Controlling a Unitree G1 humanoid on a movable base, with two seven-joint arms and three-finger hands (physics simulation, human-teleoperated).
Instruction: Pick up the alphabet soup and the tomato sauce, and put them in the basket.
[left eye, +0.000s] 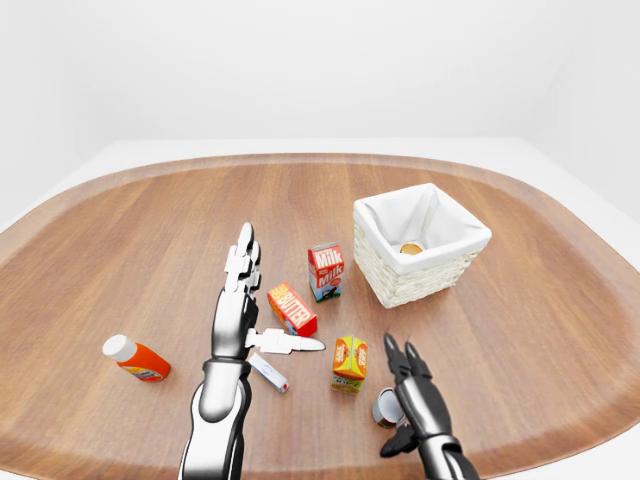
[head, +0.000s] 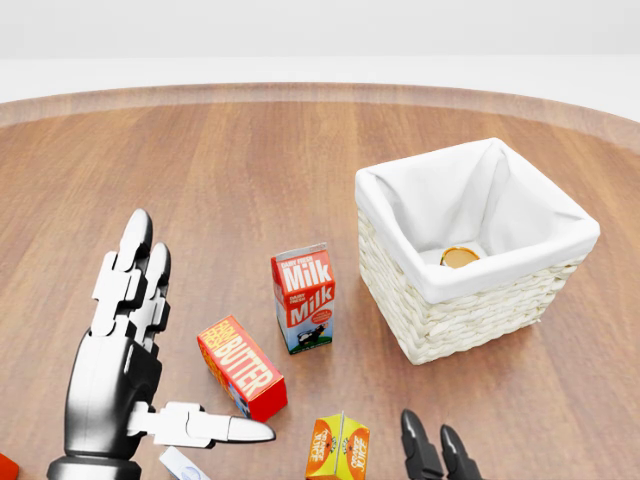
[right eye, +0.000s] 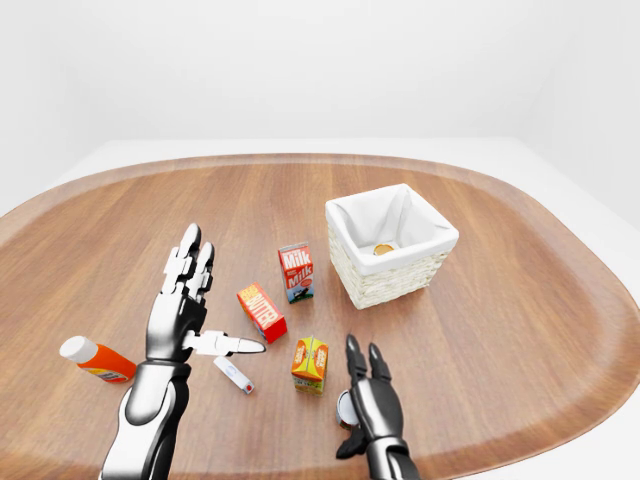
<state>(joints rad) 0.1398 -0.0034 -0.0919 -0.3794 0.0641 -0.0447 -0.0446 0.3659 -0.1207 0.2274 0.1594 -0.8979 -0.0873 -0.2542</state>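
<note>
A can (head: 459, 257) with an orange top lies inside the white-lined wicker basket (left eye: 447, 262), right of centre in the left-eye view; its label is hidden. Near the bottom edge a second can (left eye: 385, 407) with a grey end lies on the wooden table. My right hand (left eye: 402, 395) stands open right beside it, fingers stretched upward in the picture and thumb below the can, not closed round it. My left hand (left eye: 258, 300) is held open and flat, left of the butter box (left eye: 292, 308), holding nothing.
A milk carton (left eye: 325, 270) stands left of the basket. An orange juice carton (left eye: 349, 362) sits just left of my right hand. A small white tube (left eye: 268, 372) lies under my left thumb, and a ketchup bottle (left eye: 137, 358) lies far left.
</note>
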